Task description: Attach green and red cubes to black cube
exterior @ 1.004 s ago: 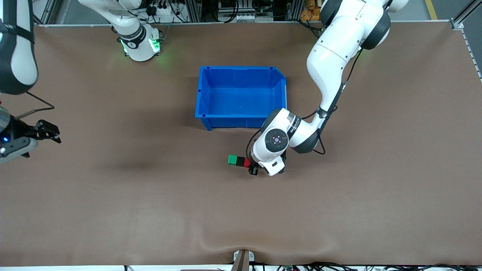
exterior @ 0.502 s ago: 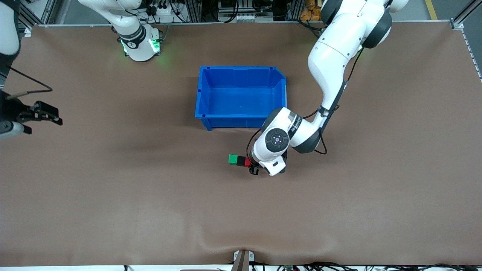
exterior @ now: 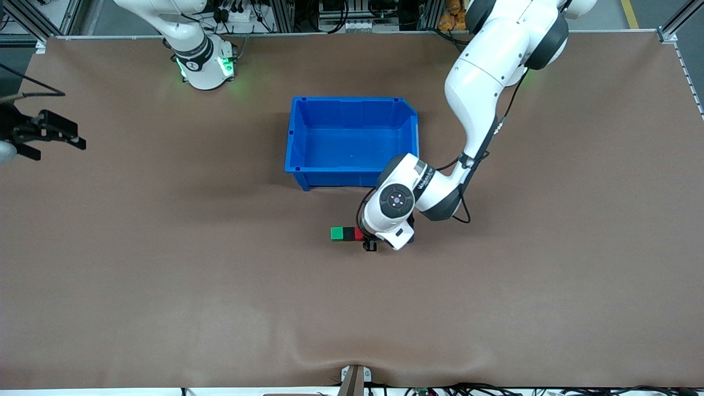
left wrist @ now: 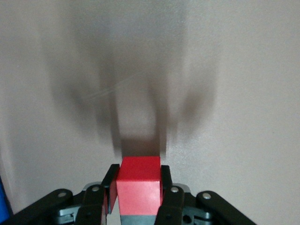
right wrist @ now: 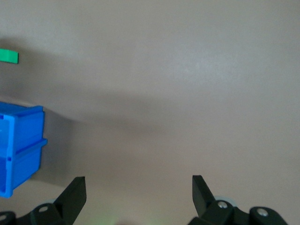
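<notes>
A green cube point(exterior: 336, 234), a black cube point(exterior: 348, 234) and a red cube point(exterior: 358, 234) form one joined row just nearer the front camera than the blue bin. My left gripper point(exterior: 367, 242) is shut on the red cube at the row's end. In the left wrist view the red cube point(left wrist: 139, 197) fills the gap of the left gripper point(left wrist: 139, 171), with a dark strip beneath it; the green cube is hidden there. My right gripper point(exterior: 49, 135) is open and empty over the table's right-arm end. It also shows open in its wrist view point(right wrist: 138, 187), which catches the green cube point(right wrist: 8, 56).
An empty blue bin point(exterior: 352, 99) stands mid-table, close to the left arm's wrist. Its corner shows in the right wrist view point(right wrist: 21, 140). The brown table surface point(exterior: 220, 308) spreads around it.
My right gripper has drawn back toward the robots' bases, staying open. My left gripper has shifted the cube row slightly toward the right arm's end.
</notes>
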Controlling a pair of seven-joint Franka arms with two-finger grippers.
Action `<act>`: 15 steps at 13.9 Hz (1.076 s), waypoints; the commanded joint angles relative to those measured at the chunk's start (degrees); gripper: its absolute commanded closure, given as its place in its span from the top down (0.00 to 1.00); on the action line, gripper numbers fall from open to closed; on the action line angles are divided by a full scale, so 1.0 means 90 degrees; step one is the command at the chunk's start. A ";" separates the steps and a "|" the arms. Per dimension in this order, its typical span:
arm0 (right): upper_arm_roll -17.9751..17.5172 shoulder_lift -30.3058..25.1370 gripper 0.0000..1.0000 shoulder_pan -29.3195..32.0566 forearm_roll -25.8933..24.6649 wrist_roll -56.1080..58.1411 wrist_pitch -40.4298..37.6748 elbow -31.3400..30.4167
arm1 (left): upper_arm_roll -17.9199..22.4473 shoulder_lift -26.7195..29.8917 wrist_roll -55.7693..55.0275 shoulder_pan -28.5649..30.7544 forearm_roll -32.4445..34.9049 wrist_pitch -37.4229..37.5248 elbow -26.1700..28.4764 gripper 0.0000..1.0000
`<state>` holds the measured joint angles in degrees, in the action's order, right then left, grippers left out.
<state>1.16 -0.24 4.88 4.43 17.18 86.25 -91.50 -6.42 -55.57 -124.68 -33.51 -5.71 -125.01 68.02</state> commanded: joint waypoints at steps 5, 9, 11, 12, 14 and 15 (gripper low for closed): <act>-0.0109 -0.0256 1.00 0.0083 0.0104 -0.0753 -0.0169 0.0049 | 0.0079 0.0586 0.0395 -0.0008 0.0752 0.0256 0.0020 1.00; -0.0139 -0.0208 1.00 0.0044 0.0045 -0.2249 -0.0412 0.0321 | 0.0108 0.1689 0.2655 0.0304 0.0839 0.1523 0.0030 1.00; -0.0148 -0.0150 1.00 0.0034 0.0133 -0.2231 -0.0736 0.0449 | 0.0098 0.2333 0.3935 0.0568 0.0839 0.2314 0.0059 1.00; -0.0158 -0.0149 1.00 -0.0014 0.0123 -0.2211 -0.0668 0.0450 | 0.0098 0.2685 0.4541 0.0685 0.0839 0.2608 0.0069 1.00; -0.0148 -0.0082 1.00 -0.0005 0.0094 -0.2211 -0.0541 0.0459 | 0.0098 0.3271 0.5761 0.1075 0.0839 0.3427 0.0098 1.00; -0.0148 -0.0071 1.00 0.0005 0.0065 -0.2211 -0.0541 0.0459 | 0.0108 0.3516 0.6406 0.1260 0.0839 0.3702 0.0098 1.00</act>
<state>-0.02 -1.33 4.66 4.78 -1.66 81.35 -88.01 -5.27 -29.29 -76.10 -24.83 0.98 -95.68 66.00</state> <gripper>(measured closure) 0.000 0.000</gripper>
